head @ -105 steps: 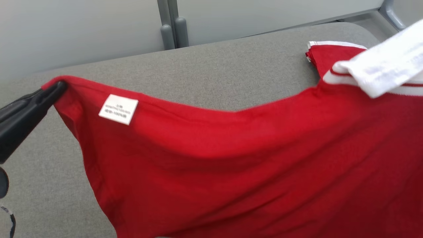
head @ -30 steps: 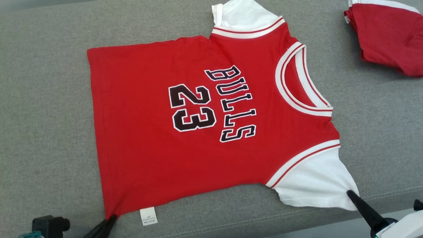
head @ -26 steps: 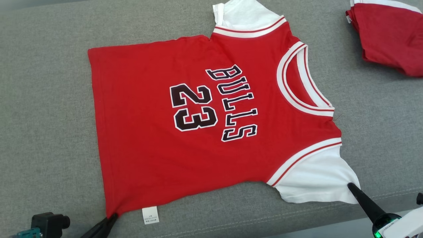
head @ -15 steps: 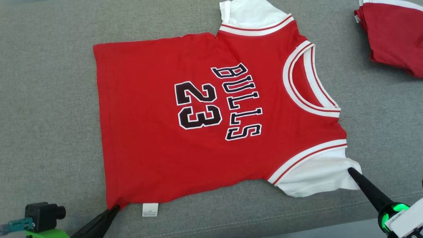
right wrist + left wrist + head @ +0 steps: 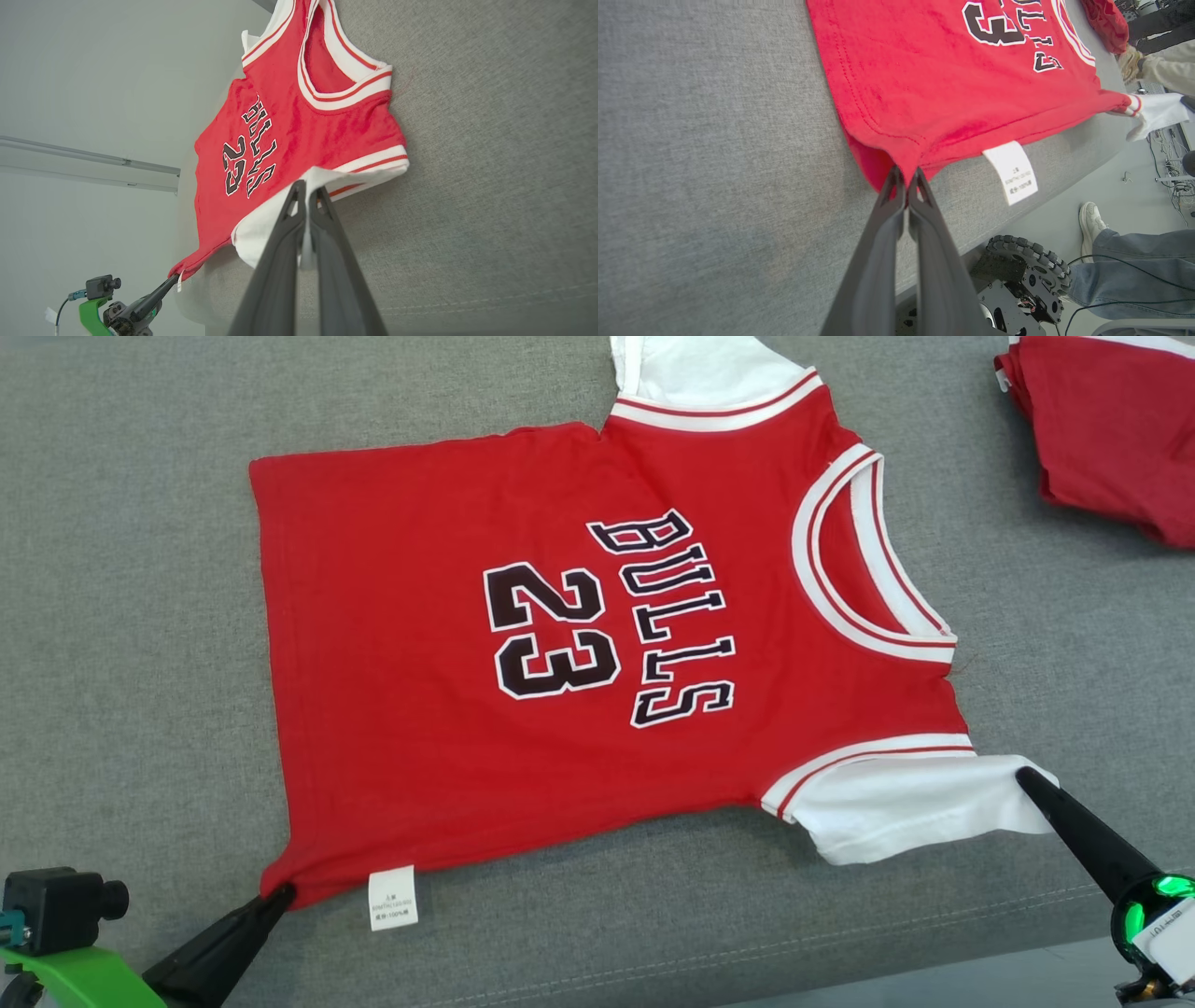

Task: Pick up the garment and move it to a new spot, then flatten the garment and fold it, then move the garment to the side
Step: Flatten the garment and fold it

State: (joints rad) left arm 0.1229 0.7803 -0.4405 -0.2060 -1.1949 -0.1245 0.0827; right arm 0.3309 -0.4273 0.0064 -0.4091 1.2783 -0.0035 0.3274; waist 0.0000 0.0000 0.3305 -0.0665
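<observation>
The garment [image 5: 401,709] is a red jersey with white sleeves and the print "BULLS 23", spread face up on the grey padded table [image 5: 140,616]. My left gripper [image 5: 280,894] is shut on the jersey's near hem corner, beside a white care label [image 5: 392,898]. In the left wrist view the left gripper [image 5: 906,175] pinches the red hem of the garment [image 5: 924,84]. My right gripper [image 5: 1025,777] is shut on the edge of the near white sleeve [image 5: 896,803]. The right wrist view shows the right gripper [image 5: 307,189] clamping white sleeve cloth of the garment [image 5: 280,140].
A second red folded garment [image 5: 1111,439] lies at the table's far right. The table's near edge [image 5: 934,961] runs just behind both grippers. In the left wrist view a person's leg and shoe [image 5: 1092,221] stand on the floor beside the robot's wheel [image 5: 1031,261].
From being held up, the jersey came down spread on the table. In the last second both grippers slid it: the right pulled the sleeve outward and the left drew the hem corner left.
</observation>
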